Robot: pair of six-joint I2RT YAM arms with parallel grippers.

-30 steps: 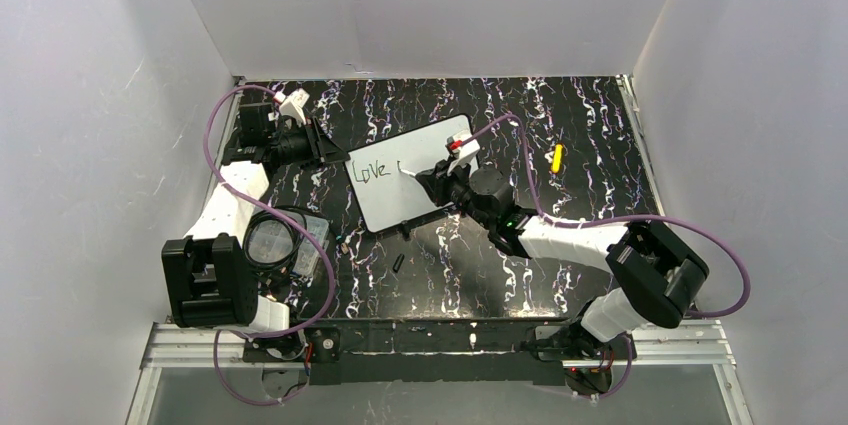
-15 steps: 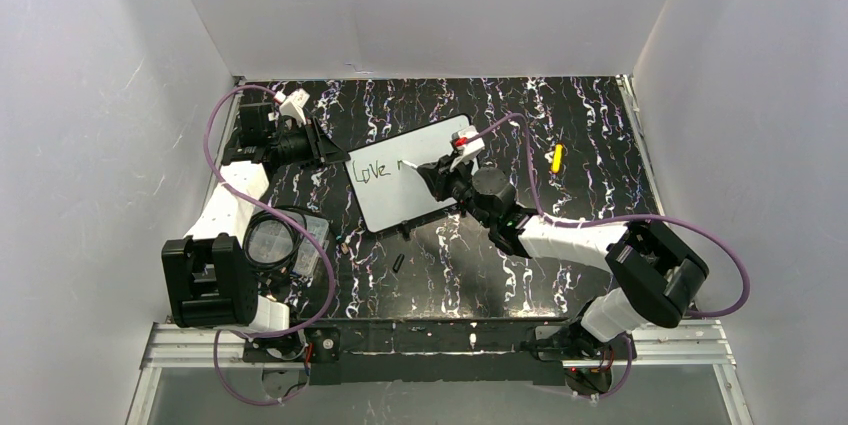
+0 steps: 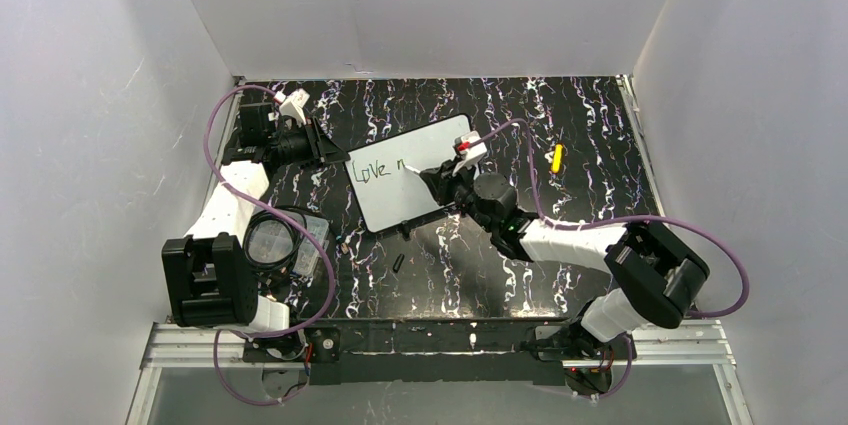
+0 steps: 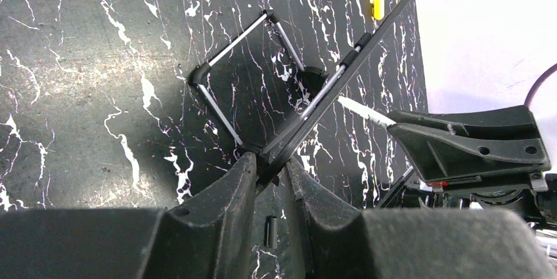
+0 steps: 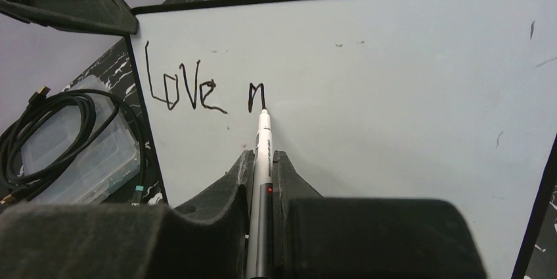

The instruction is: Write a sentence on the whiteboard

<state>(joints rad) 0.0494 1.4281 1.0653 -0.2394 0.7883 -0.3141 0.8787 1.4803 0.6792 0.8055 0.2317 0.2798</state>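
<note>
i am looking at the whiteboard (image 3: 405, 183) standing propped up around the middle of the desk (image 3: 560, 105), a little toward the far left, turned at an angle to the desk edges. my left claw (image 4: 270, 164) is clamping the board's left edge, both fingers pressing on the thin black rim, which is running away from the wrist camera edge-on. my right claw (image 5: 261, 157) is closing tight on a white pen (image 5: 263, 136), the barrel lying straight out between the fingers. the pen tip is touching the board at the foot of a small "n"-shaped stroke, just right of the word "love" written in black near the board's left edge. the rest of the white surface is showing only a few faint specks. a clear plastic box (image 5: 79, 154) with a coiled black cable on it is sitting near the desk's near-left corner. a small yellow object (image 3: 557, 157) is lying toward the right edge, well apart from the board. a small black cap (image 3: 398, 263) is lying on the desk just off the board's near edge.
</note>
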